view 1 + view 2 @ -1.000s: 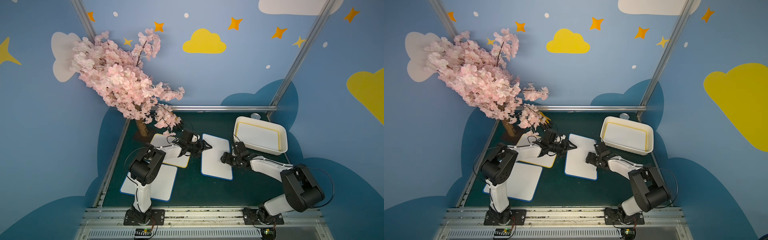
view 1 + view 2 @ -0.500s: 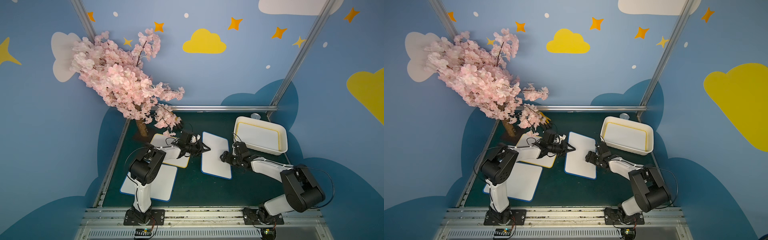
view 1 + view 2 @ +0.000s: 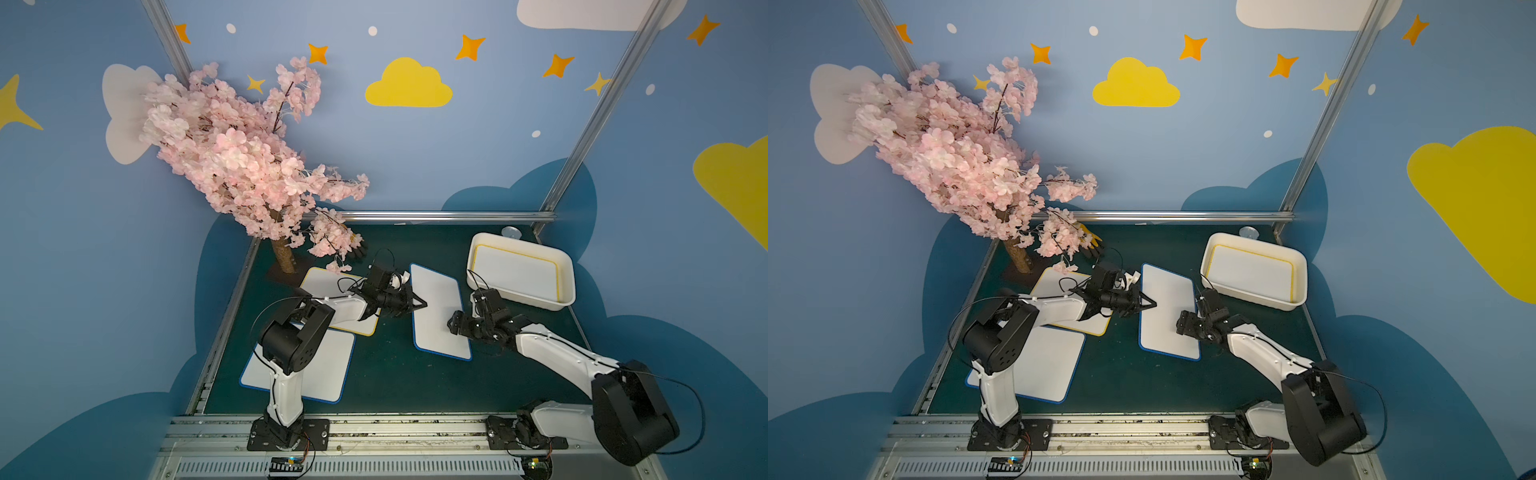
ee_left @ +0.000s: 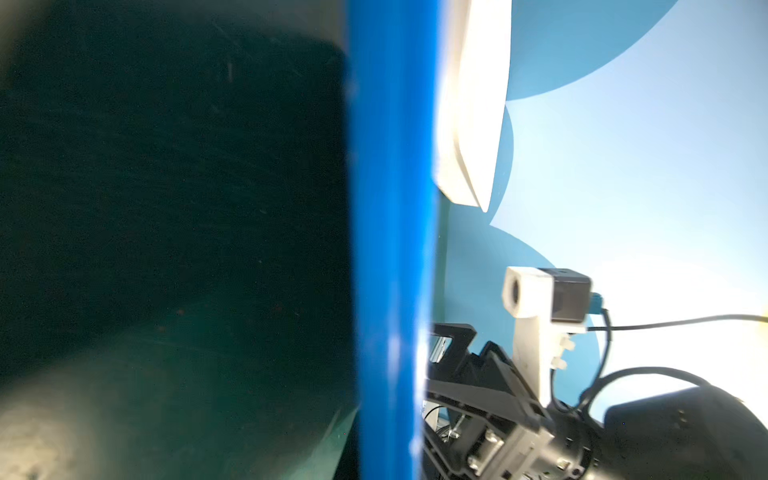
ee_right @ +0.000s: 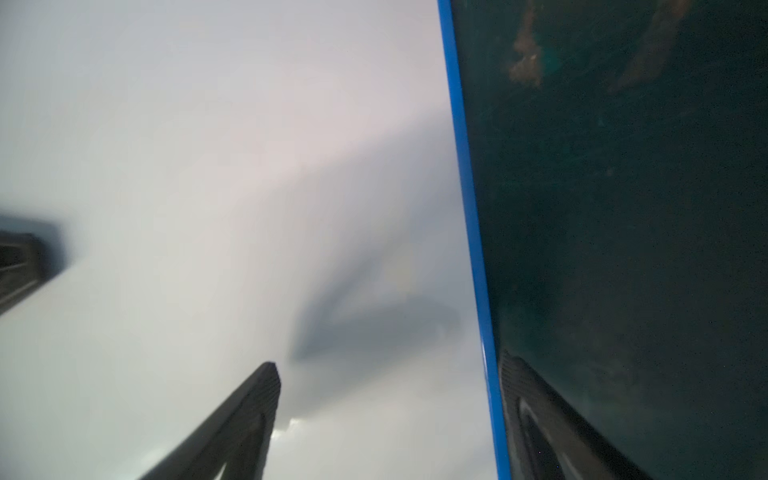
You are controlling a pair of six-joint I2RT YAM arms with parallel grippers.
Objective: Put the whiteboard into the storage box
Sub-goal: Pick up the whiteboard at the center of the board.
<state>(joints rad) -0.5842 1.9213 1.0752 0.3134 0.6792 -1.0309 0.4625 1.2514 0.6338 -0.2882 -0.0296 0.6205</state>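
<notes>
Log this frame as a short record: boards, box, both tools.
target: middle whiteboard, blue-framed, between the arms
left tool: shut on one long edge
right tool: open, at the opposite edge
storage box: holds a yellow-framed board
spares: yellow-framed spare, blue-framed spare, by the left arm

Left hand (image 3: 422,305) now tight on whiteboard (image 3: 438,332) edge.

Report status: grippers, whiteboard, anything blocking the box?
Left gripper shut at edge of blue-framed whiteboard, hold unconfirmed. Right gripper open over its opposite edge. Whiteboard outside storage box. Yellow-framed board already inside it.
</notes>
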